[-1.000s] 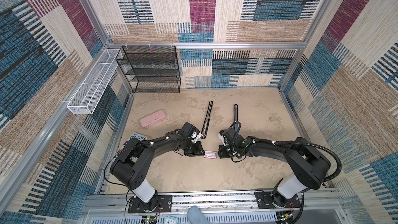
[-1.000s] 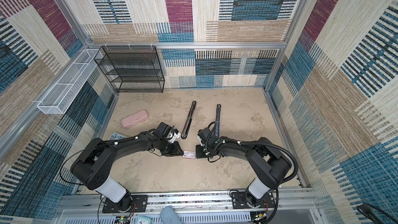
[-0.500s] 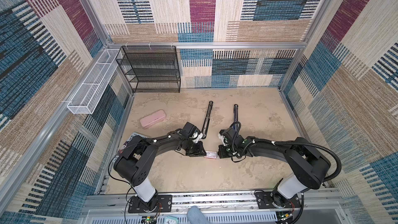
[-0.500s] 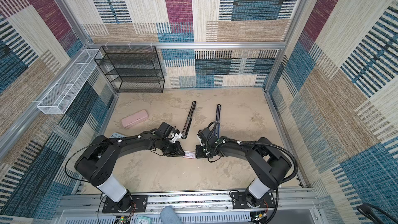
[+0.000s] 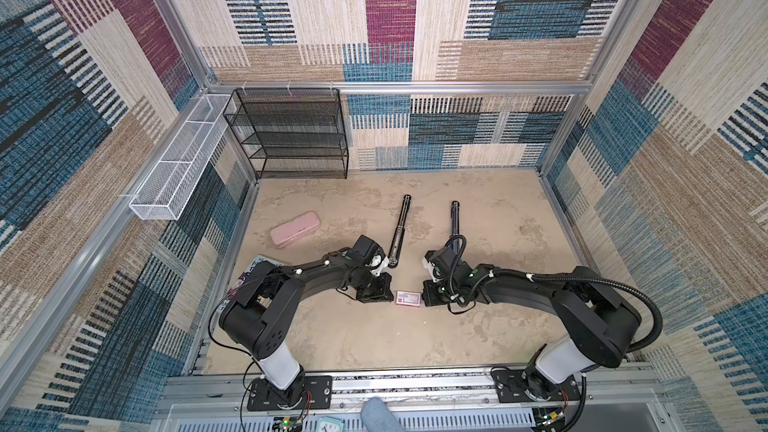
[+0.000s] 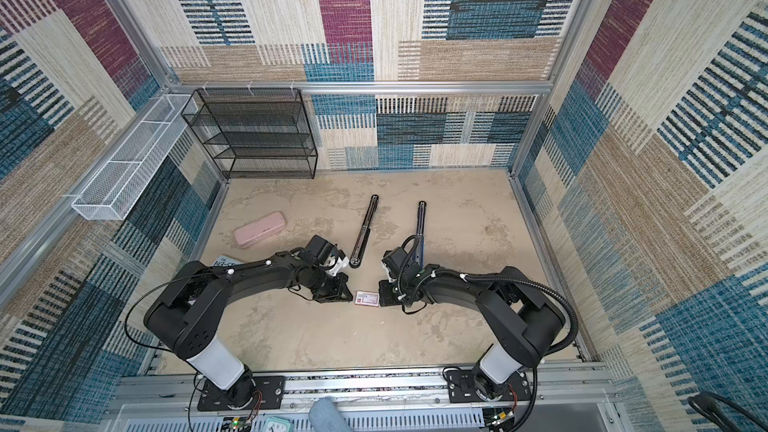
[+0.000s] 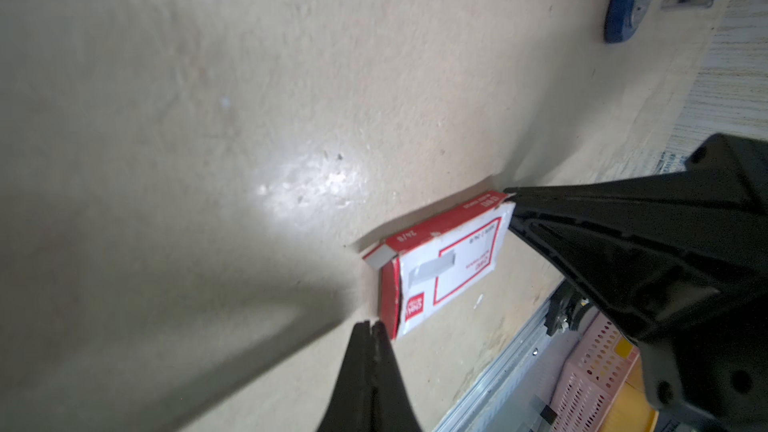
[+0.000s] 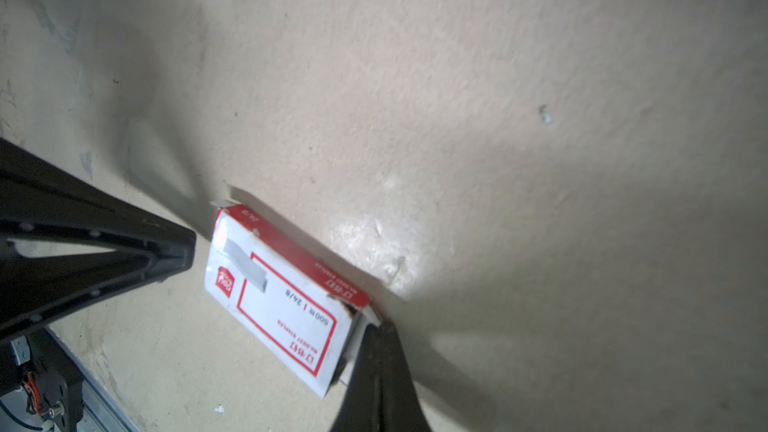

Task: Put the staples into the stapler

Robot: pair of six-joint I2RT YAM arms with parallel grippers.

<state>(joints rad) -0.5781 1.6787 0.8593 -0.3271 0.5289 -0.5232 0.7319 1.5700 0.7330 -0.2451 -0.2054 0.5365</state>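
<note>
While the staple box (image 5: 408,297) lies flat on the beige tabletop (image 5: 374,347), near the front and about midway across, both arms reach low to it from either side; the left claw (image 7: 370,328) is pressed fully together, its fingers meeting with nothing between them, its tip just beside the box's red short end; the right claw (image 8: 380,328) is likewise closed tight, its tip against the opposite end, where a torn white flap stands open; whether it nips that flap I cannot tell; in both top views the box sits between the two claw tips, white face up with a red border; the left wrist view shows a small grey flap poking from the box; the staples themselves are hidden inside; farther back, well apart from the box, lie a black bar with a silvery rail (image 5: 399,230) and a black bar with a blue edge (image 5: 456,222), angled away from each other; which of them is the stapler I cannot tell; the right arm covers the near end of the blue-edged one; a pink pencil case (image 5: 295,229) rests to the left, a black mesh rack (image 5: 286,135) stands in the back left corner, and a white mesh basket (image 5: 174,168) hangs on the left wall
</note>
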